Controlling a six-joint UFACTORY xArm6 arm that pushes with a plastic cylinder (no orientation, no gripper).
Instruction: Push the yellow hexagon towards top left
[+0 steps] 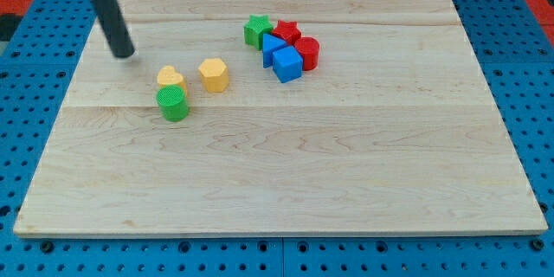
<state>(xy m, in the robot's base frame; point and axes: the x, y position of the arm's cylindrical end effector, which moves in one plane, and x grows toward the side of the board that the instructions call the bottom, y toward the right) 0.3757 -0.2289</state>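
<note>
The yellow hexagon [213,74] lies on the wooden board [286,173], left of the middle. My tip [125,53] rests on the board at the upper left, well to the left of the hexagon and a little above it, not touching any block. A yellow heart-shaped block [170,76] lies between my tip and the hexagon, touching a green cylinder [173,102] just below it.
A cluster sits right of the hexagon near the view's top: a green star [257,29], a red star [286,31], a red cylinder [306,53] and two blue blocks [273,48] [287,64]. Blue pegboard [26,95] surrounds the board.
</note>
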